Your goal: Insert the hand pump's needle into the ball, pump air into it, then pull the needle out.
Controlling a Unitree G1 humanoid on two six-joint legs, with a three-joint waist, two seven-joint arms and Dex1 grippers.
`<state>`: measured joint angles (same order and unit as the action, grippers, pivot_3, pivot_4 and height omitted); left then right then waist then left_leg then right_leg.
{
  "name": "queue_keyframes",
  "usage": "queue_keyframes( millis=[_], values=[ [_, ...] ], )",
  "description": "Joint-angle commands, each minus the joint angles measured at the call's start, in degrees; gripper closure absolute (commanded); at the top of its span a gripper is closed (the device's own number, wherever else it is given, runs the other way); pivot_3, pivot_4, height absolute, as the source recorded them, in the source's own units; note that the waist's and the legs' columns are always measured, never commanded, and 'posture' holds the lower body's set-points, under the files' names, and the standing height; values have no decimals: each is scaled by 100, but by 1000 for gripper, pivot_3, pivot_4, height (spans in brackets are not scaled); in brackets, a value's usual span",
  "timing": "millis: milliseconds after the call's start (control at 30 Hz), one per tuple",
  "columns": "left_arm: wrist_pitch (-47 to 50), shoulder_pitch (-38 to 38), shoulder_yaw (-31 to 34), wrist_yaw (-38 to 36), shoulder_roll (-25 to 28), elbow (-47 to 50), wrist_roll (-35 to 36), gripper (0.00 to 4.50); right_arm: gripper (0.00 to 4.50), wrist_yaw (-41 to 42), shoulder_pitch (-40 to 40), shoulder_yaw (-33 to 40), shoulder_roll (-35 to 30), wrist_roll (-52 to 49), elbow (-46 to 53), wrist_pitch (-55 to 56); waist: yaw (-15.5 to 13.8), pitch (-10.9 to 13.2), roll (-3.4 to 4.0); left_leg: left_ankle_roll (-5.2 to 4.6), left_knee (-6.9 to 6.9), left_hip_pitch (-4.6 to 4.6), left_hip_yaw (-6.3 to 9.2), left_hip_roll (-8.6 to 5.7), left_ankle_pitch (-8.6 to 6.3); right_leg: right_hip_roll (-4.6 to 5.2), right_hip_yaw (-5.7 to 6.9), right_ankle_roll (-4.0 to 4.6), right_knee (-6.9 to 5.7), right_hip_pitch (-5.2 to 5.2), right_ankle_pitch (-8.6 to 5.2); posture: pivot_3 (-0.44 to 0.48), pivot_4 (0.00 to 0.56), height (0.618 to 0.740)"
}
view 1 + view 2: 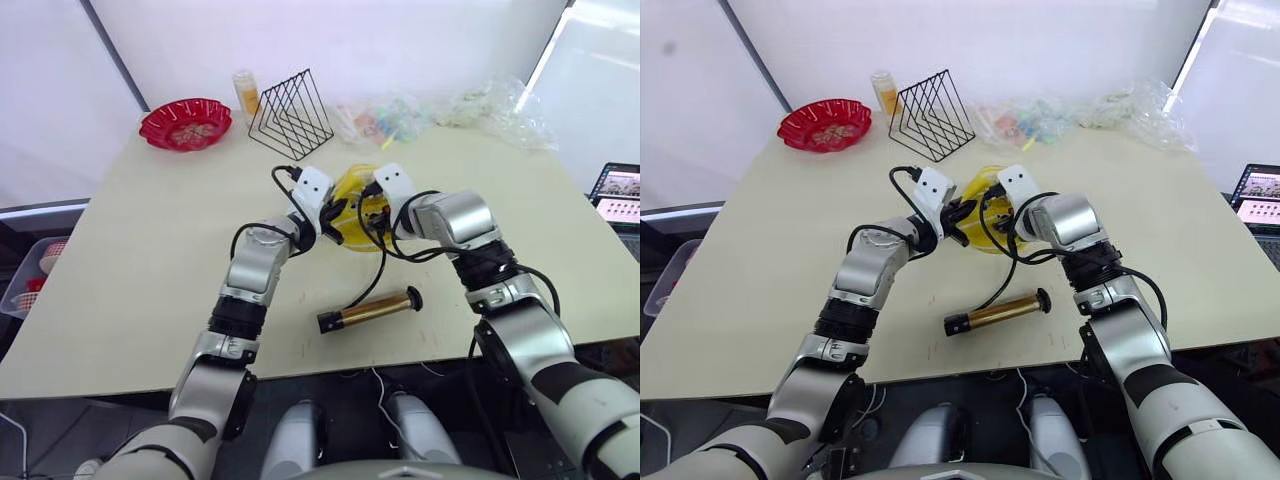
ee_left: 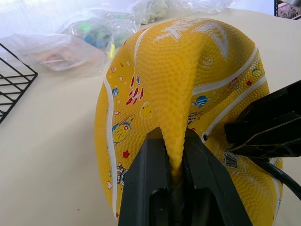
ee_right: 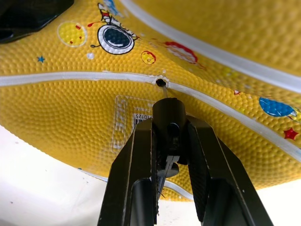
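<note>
The table (image 1: 130, 270) carries, along its far edge, a red bowl (image 1: 186, 124) with small pieces inside that are too small to name, a black wire rack (image 1: 291, 114), an orange-filled bottle (image 1: 245, 92) beside it, and clear plastic bags (image 1: 440, 112) with small colourful items.

At mid-table sits the yellow ball (image 2: 188, 94), limp and dented, printed with cartoon space figures. The left gripper (image 2: 175, 155) is nearly closed, its two black fingers (image 2: 150, 179) pinching a raised fold of the ball's skin. The right gripper (image 3: 170, 141) is clamped on the black fitting of the needle (image 3: 164, 92), whose thin pin points at the ball's valve hole (image 3: 161, 82), its tip right at the opening.

The hand pump (image 1: 372, 309) lies on the table nearer the robot, untouched, its black hose (image 1: 372, 280) curving up toward the right gripper.
</note>
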<state>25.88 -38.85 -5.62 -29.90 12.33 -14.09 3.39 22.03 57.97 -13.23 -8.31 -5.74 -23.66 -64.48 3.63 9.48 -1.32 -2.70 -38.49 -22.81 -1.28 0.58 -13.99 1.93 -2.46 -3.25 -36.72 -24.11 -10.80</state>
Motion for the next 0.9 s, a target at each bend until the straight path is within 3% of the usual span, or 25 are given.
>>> queue_keyframes(
  millis=[33, 600, 633, 700, 733, 867, 900],
  values=[
    [91, 132, -489, -436, -247, 43, 113, 4432, 4169, 35, 97, -255, 90, 172, -46, 400, 3, 0, 0, 0, 1, 0, 0, 0, 0, 0, 0, 0, 0, 0, 0, 0, 150, 737],
    [-159, -70, -173, -339, -180, -599, 70, 4432, 4169, 213, -481, 221, -264, 47, 1030, 251, -47, 0, 0, 1, 4, -3, 2, 1, 0, 8, 4, 1, 6, 0, -1, 0, 150, 737],
    [-188, -88, -152, -321, -175, -650, 62, 4500, 3148, 184, -549, 279, -292, 37, 1128, 243, -55, 0, 0, 1, 4, -6, 2, 1, 0, 9, 5, 1, 8, -1, -1, 0, 150, 737],
    [-229, -106, -125, -301, -170, -714, 49, 4500, 2456, 155, -650, 356, -328, 17, 1276, 224, -114, 0, 0, 1, 7, -8, 2, 0, 0, 9, 6, 1, 12, -2, -1, 0, 150, 737],
    [-249, -111, -115, -295, -169, -740, 42, 4500, 1827, 160, -697, 370, -357, 11, 1353, 205, -140, 0, 1, 1, 9, -10, 3, 0, 0, 9, 8, 1, 16, -2, -1, 0, 150, 737],
    [-342, -151, -29, -190, -155, -899, 5, 4500, 60, 168, -1016, 405, -555, -25, 1725, 146, -180, 0, 1, 0, 14, -24, 7, -1, -1, 13, 16, 0, 37, -3, -1, 0, 150, 737],
    [-367, -168, -13, -165, -151, -940, -1, 4500, 60, 142, -1114, 421, -612, -19, 1824, 149, -192, 0, 1, -1, 14, -28, 8, -1, -2, 16, 19, -1, 44, -3, 0, 0, 150, 737]
  ],
)
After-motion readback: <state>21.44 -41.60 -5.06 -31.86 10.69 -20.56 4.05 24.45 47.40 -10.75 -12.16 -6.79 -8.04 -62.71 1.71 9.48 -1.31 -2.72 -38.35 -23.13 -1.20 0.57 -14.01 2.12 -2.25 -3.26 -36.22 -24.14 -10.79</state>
